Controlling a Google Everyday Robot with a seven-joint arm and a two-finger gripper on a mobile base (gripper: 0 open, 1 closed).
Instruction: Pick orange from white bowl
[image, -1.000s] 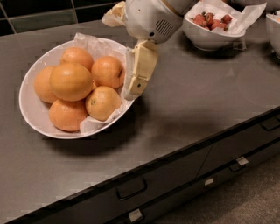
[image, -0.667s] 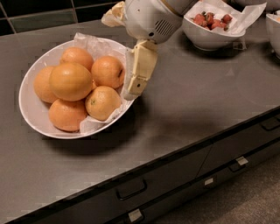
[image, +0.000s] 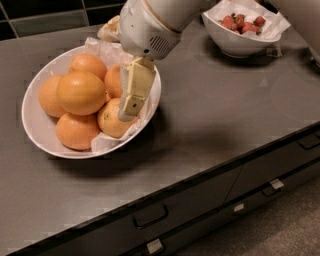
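Shifted inward over the white bowl (image: 31, 117), the gripper (image: 131, 106) is set beside an orange (image: 110, 122) for grasping — it is fully open.

The wrist (image: 150, 25) is a rounded, glossy white housing with a thin tan seam and a small perforated grille (image: 159, 46). The gripper (image: 131, 102), pale cream and slab-shaped, hangs at the rim of the white bowl (image: 34, 127).

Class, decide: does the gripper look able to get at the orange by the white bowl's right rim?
Probably yes: the gripper hangs over the right side of the white bowl, directly beside that orange, with nothing visible between them.
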